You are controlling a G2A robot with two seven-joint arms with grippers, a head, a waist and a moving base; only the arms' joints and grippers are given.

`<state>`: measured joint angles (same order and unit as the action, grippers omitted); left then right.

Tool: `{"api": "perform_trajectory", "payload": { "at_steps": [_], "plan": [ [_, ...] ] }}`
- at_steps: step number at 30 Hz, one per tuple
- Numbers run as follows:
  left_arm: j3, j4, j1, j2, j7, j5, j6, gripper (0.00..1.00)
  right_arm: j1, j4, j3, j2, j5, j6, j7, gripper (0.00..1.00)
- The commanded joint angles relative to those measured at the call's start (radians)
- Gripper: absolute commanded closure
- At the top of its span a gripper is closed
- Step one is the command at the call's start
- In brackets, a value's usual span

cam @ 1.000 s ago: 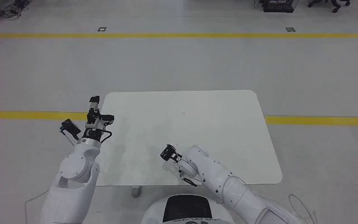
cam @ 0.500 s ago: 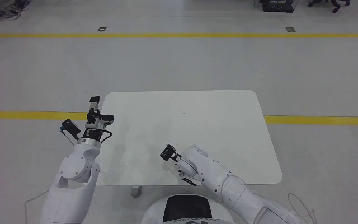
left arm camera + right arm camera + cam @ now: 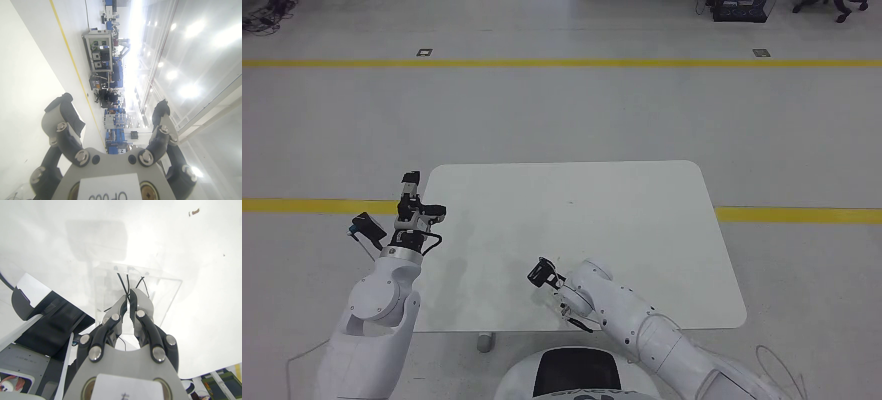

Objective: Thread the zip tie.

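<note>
Right claw: The right claw (image 3: 128, 294) is slightly open and opening, its fingertips parted around a thin black zip tie (image 3: 123, 285). It is low over the white surface (image 3: 189, 247), near the robot's own edge.
Zip tie: It rises among a few crossing black strands from a clear holder (image 3: 170, 294) that sits on the surface. Where the strands cross, it is hard to tell whether one or two are between the fingertips.
Step in hand: This looks like drawing one tie out of the holder, ahead of any threading.
Doing it well: The lift probably wants to be slow and along the strand's length, so the neighbouring ties stay behind. The light holder should neither tip nor drag. The tie looks slick and springy, so a firm pinch should help. Leaving some tail free past the fingertips should ease the threading.
Right arm pose: The arm is folded close to the body, with the forearm angled inward and the wrist tilted down at the holder.
Left claw: The left claw (image 3: 113, 102) is released and empty, its fingers spread wide.
Left arm pose: The arm is raised at the surface's left edge, well apart from the holder, and aims out across the room.
</note>
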<state>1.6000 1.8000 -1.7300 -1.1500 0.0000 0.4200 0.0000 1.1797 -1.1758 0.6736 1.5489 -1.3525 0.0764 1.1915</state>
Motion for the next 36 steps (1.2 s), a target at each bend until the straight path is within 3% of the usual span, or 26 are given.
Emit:
{"api": "perform_trajectory", "payload": {
  "at_steps": [1, 12, 25, 36],
  "plan": [
    [0.0, 0.0, 0.0, 0.0, 0.0, 0.0, 0.0, 0.0, 0.0, 0.001, -0.001, 0.0, -0.002, -0.001, 0.002, 0.88],
    [0.0, 0.0, 0.0, 0.0, 0.0, 0.0, 0.0, 0.0, -0.005, 0.012, -0.004, 0.004, 0.0, -0.003, 0.001, 0.85],
    [0.0, 0.0, 0.0, 0.0, 0.0, 0.0, 0.0, 0.0, 0.008, -0.023, -0.008, 0.003, -0.007, -0.003, 0.021, 0.85],
    [0.0, 0.0, 0.0, 0.0, 0.0, 0.0, 0.0, 0.0, -0.008, 0.022, -0.013, 0.012, 0.021, -0.007, 0.02, 0.86]
  ]
}}
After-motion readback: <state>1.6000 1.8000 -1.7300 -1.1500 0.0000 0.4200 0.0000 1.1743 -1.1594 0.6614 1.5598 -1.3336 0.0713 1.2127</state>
